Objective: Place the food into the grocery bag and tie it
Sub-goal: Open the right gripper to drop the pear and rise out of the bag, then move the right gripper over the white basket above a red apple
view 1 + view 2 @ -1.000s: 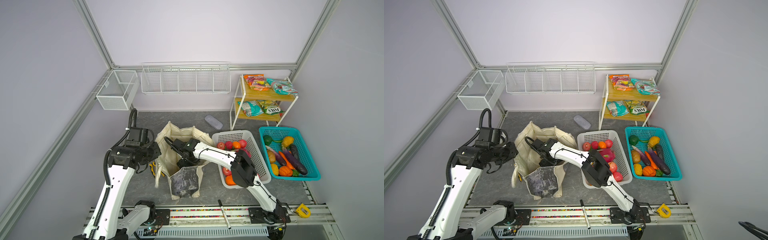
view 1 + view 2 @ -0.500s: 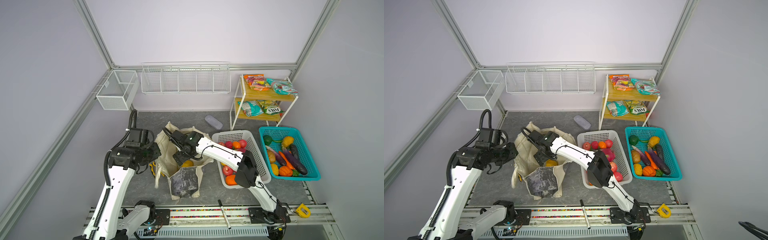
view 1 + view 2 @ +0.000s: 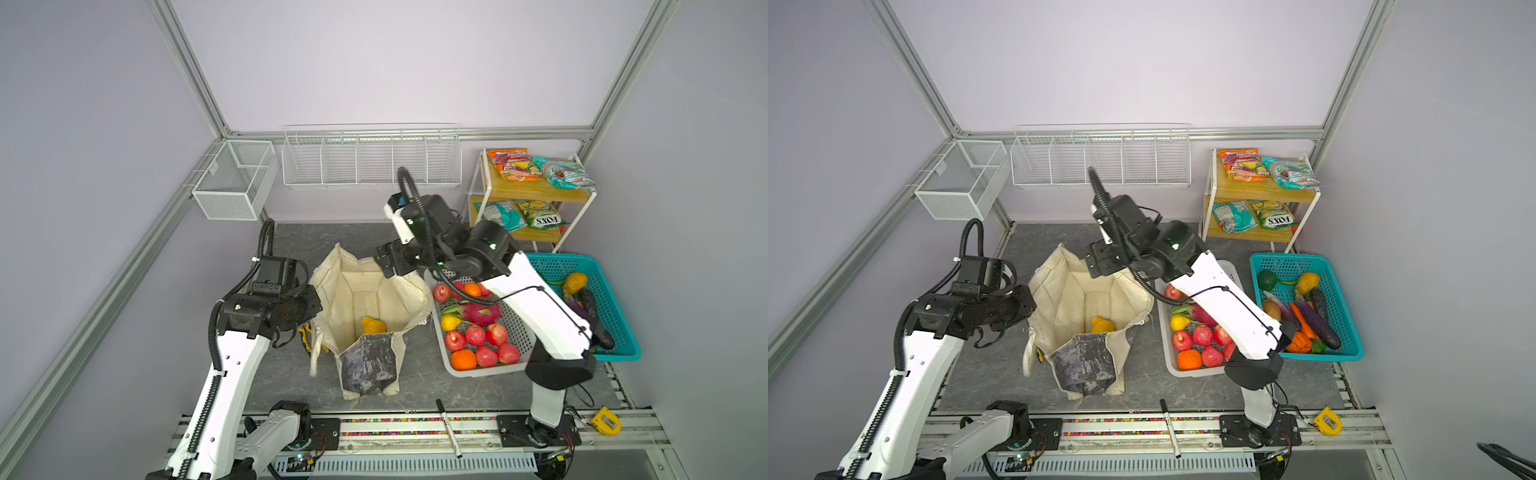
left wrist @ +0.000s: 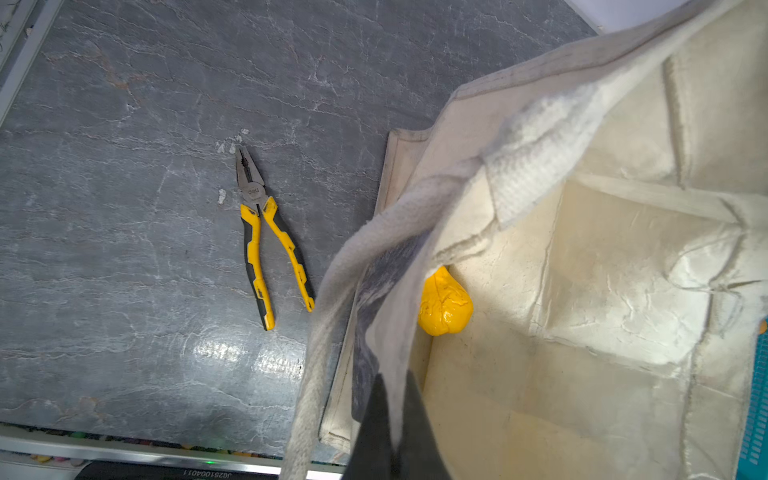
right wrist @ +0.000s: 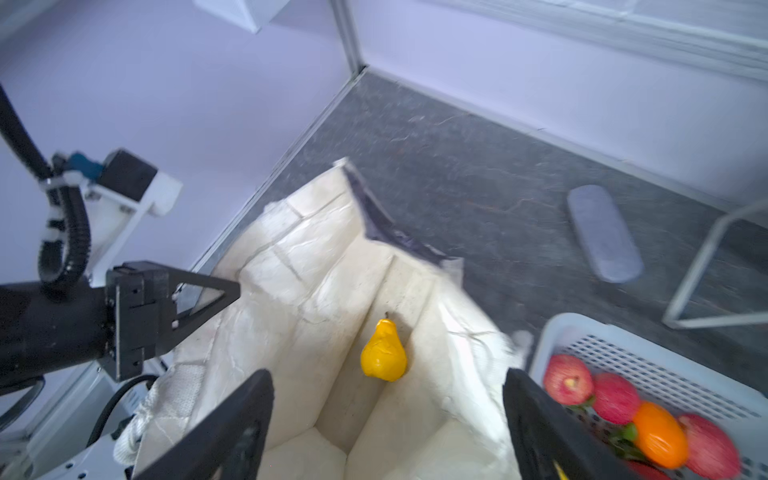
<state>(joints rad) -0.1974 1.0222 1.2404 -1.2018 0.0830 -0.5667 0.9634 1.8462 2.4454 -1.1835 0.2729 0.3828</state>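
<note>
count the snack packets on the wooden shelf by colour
orange packet: 1
teal packets: 2
green FOX'S packet: 1
total: 4 in view

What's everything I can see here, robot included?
grocery bag: one, cream, mid-table
pear: one, yellow, inside bag
white basket: one, right of bag, holds fruit
teal basket: one, far right, holds vegetables
snack packets: four, colourful, wooden shelf
wire baskets: two, white, wall-mounted
pliers: one, yellow-black, left of bag
grey case: one, near shelf
marker: one, black-white, front rail
tape measure: one, yellow, front rail
left gripper: black, shut on bag rim
right gripper: black, open, above bag
</note>
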